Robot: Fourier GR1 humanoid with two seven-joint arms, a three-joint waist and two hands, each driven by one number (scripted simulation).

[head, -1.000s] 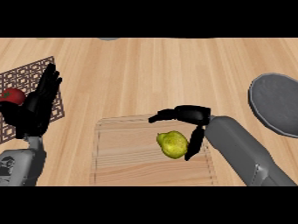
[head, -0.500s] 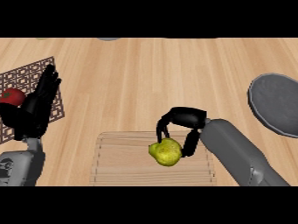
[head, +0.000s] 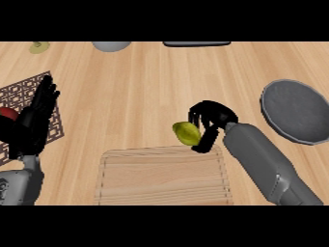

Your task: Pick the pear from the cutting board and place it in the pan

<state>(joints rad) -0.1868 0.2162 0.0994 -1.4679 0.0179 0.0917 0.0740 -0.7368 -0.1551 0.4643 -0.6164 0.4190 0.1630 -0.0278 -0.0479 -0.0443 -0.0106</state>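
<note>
The yellow-green pear (head: 185, 133) hangs in my right hand (head: 211, 121), whose fingers curl round it, just above the far edge of the wooden cutting board (head: 164, 178). The board's top is bare. The grey round pan (head: 297, 112) lies on the counter to the right of that hand, a short gap away, its handle running off toward the lower right. My left hand (head: 30, 124) rests open at the left, fingers up.
A dark lattice mat (head: 10, 99) lies under the left hand with a red object (head: 4, 114) on it. At the far edge sit a grey bowl (head: 111, 46), a dark flat item (head: 195, 44) and a small yellowish thing (head: 39, 47).
The right hand closed on the pear and lifted it off the board, carrying it away from me and slightly right. The left hand has stayed where it was.
</note>
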